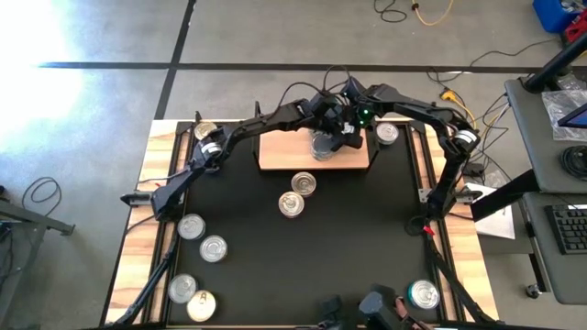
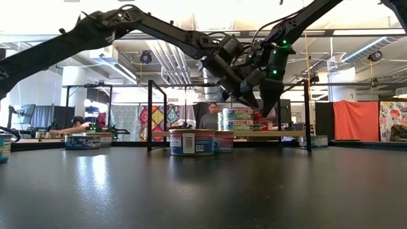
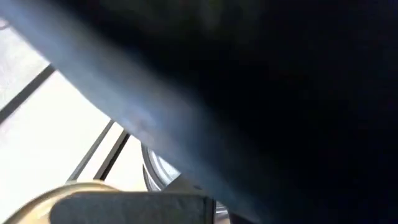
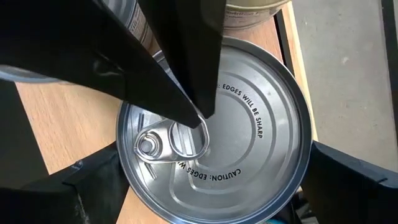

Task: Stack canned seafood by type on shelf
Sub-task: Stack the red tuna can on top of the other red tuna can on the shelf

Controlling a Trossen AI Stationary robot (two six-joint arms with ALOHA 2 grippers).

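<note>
Both grippers meet over the shelf [image 1: 275, 156] at the table's [image 1: 367, 238] far side. Left gripper [image 1: 332, 117] hovers above the stacked tins [image 2: 236, 119]; its finger state cannot be told. Right gripper [image 4: 211, 180] spreads wide around the top silver-lidded tin [image 4: 217, 130]. Loose tins [image 1: 304, 184] lie nearer.
</note>
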